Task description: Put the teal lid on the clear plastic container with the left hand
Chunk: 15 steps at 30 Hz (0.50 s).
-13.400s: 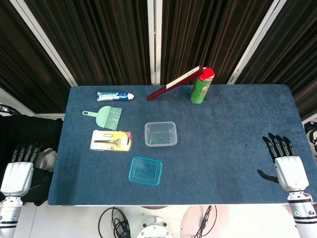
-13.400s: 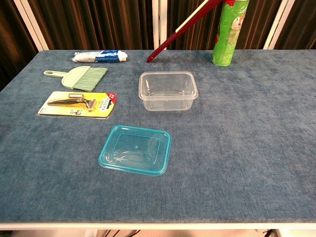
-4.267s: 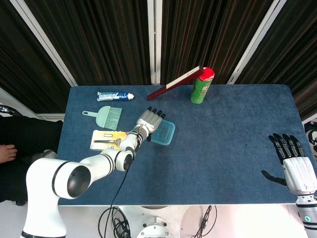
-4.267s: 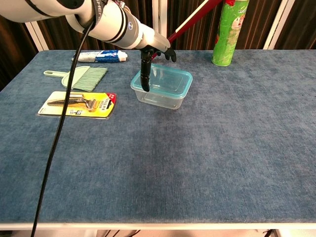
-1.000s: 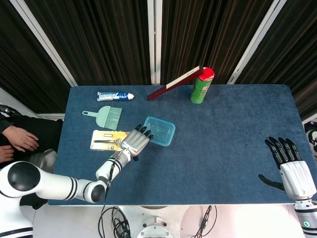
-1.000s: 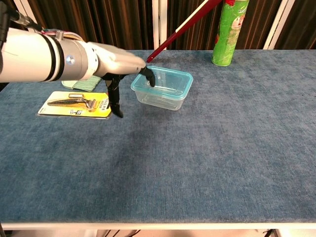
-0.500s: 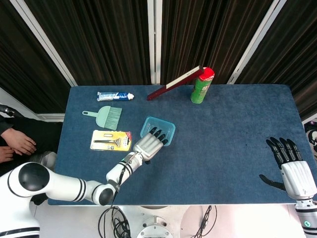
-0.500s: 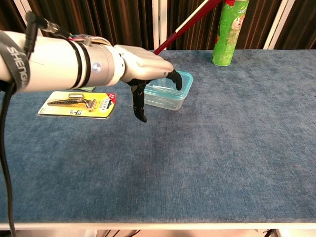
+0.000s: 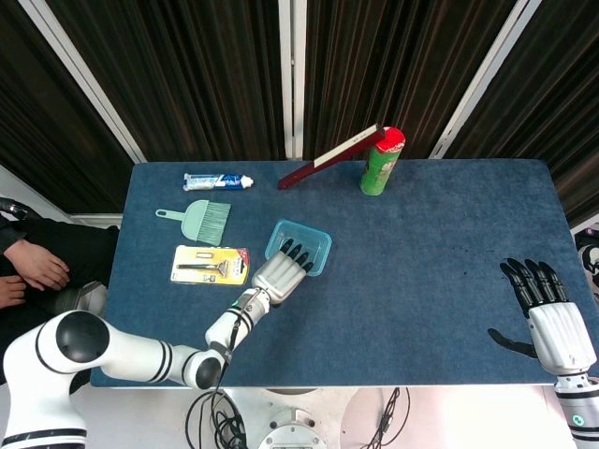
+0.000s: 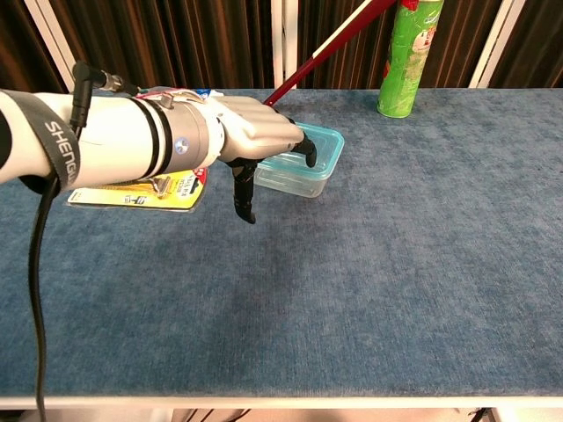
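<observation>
The teal lid (image 9: 306, 239) sits on top of the clear plastic container (image 10: 297, 182) near the table's middle. My left hand (image 9: 281, 271) lies flat above the lid's near-left part, fingers (image 10: 308, 151) spread and reaching over the lid, holding nothing. In the chest view the same left hand (image 10: 251, 132) hides the lid's (image 10: 322, 143) left half, and its thumb hangs down in front of the container. I cannot tell if the fingertips touch the lid. My right hand (image 9: 548, 316) hovers over the table's front right corner, fingers apart and empty.
A green canister (image 9: 381, 161) stands at the back with a dark red book (image 9: 328, 157) leaning on it. Toothpaste (image 9: 217, 181), a green hand brush (image 9: 198, 219) and a razor pack (image 9: 210, 265) lie at the left. A person's hands (image 9: 28, 269) show beyond the left edge.
The lid, earlier lying on the table in front of the container, is now on it. Over the last second my left hand moved right, over the lid. The right hand barely shifted.
</observation>
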Each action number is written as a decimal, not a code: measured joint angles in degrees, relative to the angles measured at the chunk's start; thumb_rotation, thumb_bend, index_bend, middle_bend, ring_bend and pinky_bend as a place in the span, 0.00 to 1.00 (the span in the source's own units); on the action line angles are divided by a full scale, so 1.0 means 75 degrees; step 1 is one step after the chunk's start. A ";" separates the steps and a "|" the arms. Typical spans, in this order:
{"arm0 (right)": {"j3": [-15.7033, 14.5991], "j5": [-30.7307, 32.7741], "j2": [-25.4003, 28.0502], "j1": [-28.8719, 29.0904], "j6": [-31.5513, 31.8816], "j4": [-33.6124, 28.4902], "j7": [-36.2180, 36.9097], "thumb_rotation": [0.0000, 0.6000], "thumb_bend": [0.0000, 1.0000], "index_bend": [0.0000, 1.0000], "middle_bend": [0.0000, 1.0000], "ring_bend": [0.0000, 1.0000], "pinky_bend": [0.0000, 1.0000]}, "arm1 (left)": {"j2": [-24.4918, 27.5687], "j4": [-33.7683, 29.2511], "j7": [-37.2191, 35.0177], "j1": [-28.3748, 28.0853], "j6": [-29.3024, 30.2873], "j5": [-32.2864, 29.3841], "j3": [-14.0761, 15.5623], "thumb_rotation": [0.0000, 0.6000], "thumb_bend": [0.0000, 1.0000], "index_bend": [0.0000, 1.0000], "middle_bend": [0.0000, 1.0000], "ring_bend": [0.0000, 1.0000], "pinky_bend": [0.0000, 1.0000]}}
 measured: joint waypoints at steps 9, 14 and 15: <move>-0.0001 0.0008 -0.0003 -0.0010 0.0009 -0.0049 -0.0057 1.00 0.03 0.00 0.06 0.00 0.00 | -0.0005 0.0068 -0.0001 0.0148 -0.0135 0.0031 -0.0036 1.00 0.06 0.18 0.09 0.00 0.01; 0.0003 0.0005 0.0020 -0.0026 0.0046 -0.0051 -0.0026 1.00 0.03 0.00 0.06 0.00 0.00 | 0.0158 -0.0072 -0.0244 0.0254 -0.0100 0.0196 -0.0203 1.00 0.06 0.18 0.09 0.00 0.01; 0.0003 0.0008 0.0028 -0.0029 0.0049 -0.0047 -0.0006 1.00 0.03 0.00 0.06 0.00 0.00 | 0.0216 -0.0126 -0.0359 0.0301 -0.0070 0.0251 -0.0261 1.00 0.06 0.18 0.09 0.00 0.01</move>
